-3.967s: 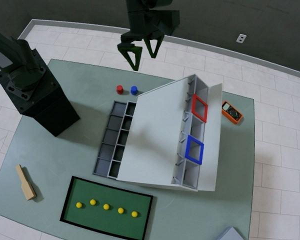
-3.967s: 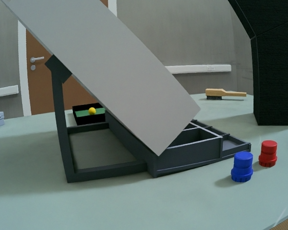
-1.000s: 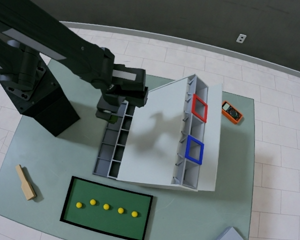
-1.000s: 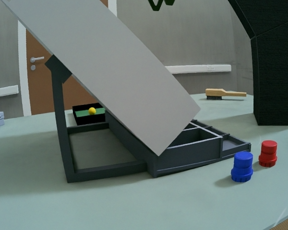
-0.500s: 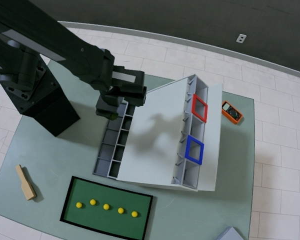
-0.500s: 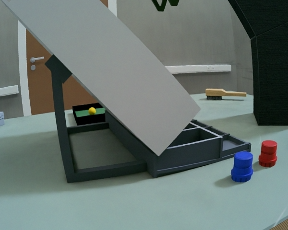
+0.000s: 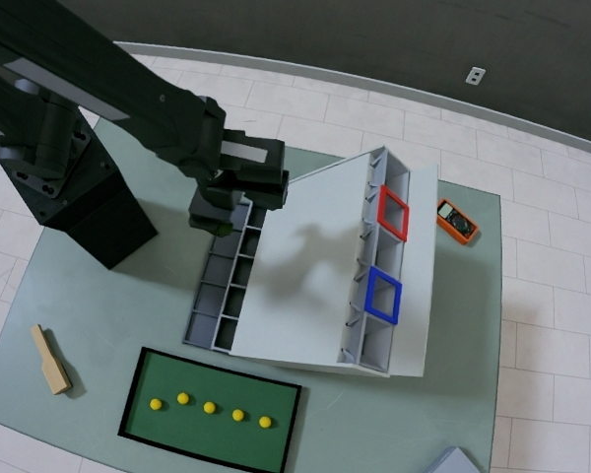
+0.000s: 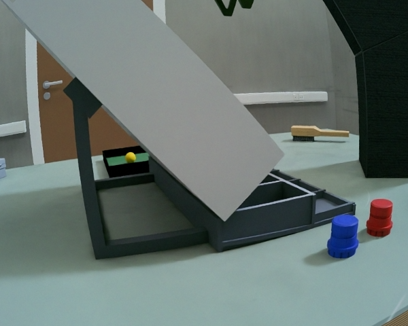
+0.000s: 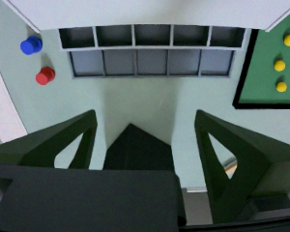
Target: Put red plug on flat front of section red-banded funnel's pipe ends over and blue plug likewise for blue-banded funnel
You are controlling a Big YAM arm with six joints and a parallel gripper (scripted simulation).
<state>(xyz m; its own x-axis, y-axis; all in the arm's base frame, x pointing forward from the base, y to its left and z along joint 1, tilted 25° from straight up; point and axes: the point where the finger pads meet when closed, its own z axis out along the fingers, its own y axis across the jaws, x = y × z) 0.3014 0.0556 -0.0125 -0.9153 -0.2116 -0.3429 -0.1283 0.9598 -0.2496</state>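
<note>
The sloped grey cover (image 7: pixel 305 264) hides the pipes. At its top sit the red-banded funnel (image 7: pixel 393 212) and the blue-banded funnel (image 7: pixel 383 295). The row of sections (image 9: pixel 152 49) with flat front parts (image 9: pixel 152 63) lies at its foot. The red plug (image 9: pixel 45 75) and the blue plug (image 9: pixel 31 44) stand upright on the table beside the row's end; they also show in the side view, red (image 8: pixel 379 217) and blue (image 8: pixel 343 236). My gripper (image 9: pixel 145 116) is open and empty, high above the table in front of the row, and the arm (image 7: pixel 219 214) hides the plugs in the overhead view. Several yellow marbles (image 7: pixel 209 407) lie in the green tray (image 7: pixel 209 409).
A wooden brush (image 7: pixel 50 360) lies at the table's left. An orange multimeter (image 7: pixel 456 221) sits behind the cover. The robot's dark base (image 7: pixel 72 203) stands left of the section row. A grey box corner (image 7: pixel 451 460) shows at the bottom right.
</note>
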